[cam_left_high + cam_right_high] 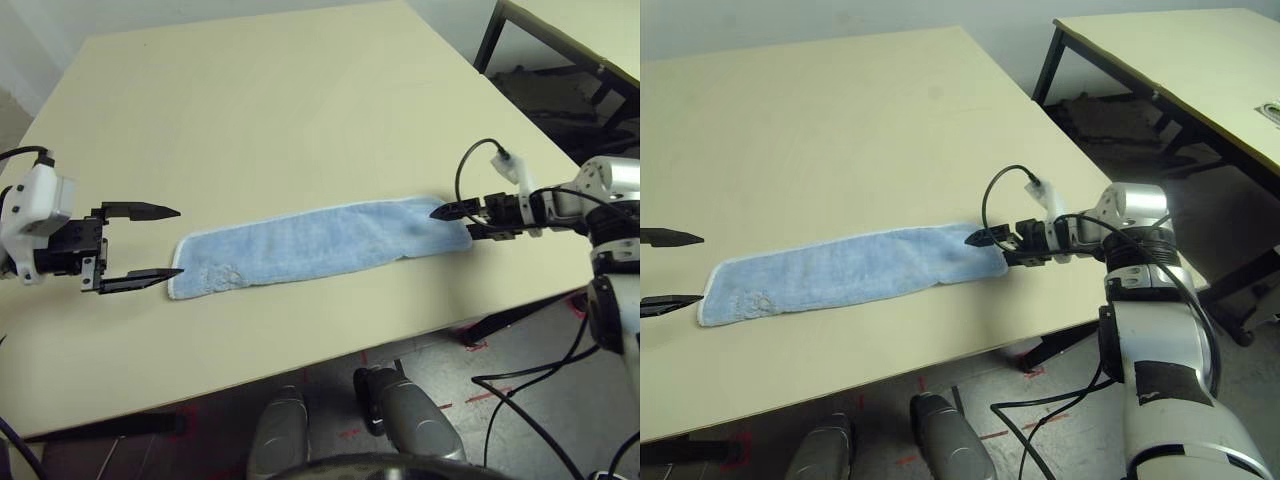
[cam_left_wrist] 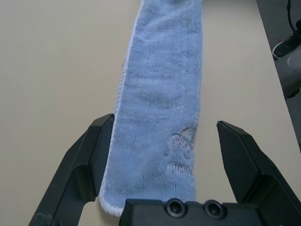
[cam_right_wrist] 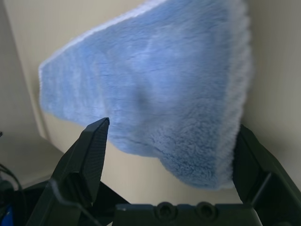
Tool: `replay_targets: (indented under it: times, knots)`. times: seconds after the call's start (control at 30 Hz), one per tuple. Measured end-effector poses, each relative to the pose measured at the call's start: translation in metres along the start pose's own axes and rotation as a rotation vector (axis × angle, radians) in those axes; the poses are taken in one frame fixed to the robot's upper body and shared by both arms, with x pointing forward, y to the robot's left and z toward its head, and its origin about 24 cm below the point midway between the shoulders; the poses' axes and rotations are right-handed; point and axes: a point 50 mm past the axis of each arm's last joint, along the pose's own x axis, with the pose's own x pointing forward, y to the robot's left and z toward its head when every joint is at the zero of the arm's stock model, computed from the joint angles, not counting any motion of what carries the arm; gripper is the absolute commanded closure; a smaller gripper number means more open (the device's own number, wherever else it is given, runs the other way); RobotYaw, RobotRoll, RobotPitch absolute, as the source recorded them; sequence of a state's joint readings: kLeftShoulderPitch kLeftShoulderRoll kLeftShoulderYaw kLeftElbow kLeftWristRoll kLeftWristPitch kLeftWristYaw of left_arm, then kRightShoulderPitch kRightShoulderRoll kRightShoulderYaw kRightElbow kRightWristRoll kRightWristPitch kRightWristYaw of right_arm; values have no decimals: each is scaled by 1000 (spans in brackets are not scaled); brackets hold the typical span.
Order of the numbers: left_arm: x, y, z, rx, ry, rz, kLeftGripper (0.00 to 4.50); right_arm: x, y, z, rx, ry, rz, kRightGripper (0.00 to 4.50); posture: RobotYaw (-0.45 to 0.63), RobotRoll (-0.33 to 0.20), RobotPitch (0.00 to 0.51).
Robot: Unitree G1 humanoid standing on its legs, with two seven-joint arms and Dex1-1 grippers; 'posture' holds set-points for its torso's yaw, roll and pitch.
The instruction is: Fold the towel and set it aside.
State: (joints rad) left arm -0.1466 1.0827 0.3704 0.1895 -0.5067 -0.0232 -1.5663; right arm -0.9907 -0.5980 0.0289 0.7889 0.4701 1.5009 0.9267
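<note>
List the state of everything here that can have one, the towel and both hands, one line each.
towel: flat on the table, folded into a long narrow strip, not yet set aside.
left hand: open, fingers either side of the towel's logo end, not gripping it.
right hand: open, fingers around the towel's other end, that end slightly lifted between them.

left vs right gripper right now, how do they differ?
The left gripper sits at the towel's logo end, the right gripper at the opposite end. The left's fingers hover above the table; the right's end looks lifted between its fingers. Both are open, facing each other along the towel.
</note>
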Motion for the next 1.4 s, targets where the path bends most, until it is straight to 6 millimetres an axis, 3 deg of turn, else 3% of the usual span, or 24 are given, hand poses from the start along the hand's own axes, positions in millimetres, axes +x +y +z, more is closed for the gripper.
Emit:
replay_targets:
  times: [0.2, 0.3, 0.67, 1.27, 1.4]
  knots:
    - [1, 0, 1, 2, -3, -6, 40, 12, 4, -1, 0, -4, 40, 0, -70, 0, 138]
    - [1, -3, -2, -12, 1, -14, 0, 12, 0, -3, -3, -11, 35, 459, -70, 0, 137]
    - [1, -4, -3, -4, 6, -17, 0, 6, -12, -2, -36, -43, -81, 4407, -79, 0, 136]
    - [5, -5, -10, -25, 26, -30, 0, -35, -10, 18, -301, -28, -270, 4461, -88, 0, 138]
    - [5, -5, -10, -21, 28, -28, 0, -37, 0, 24, -330, -17, -253, 4461, -89, 0, 139]
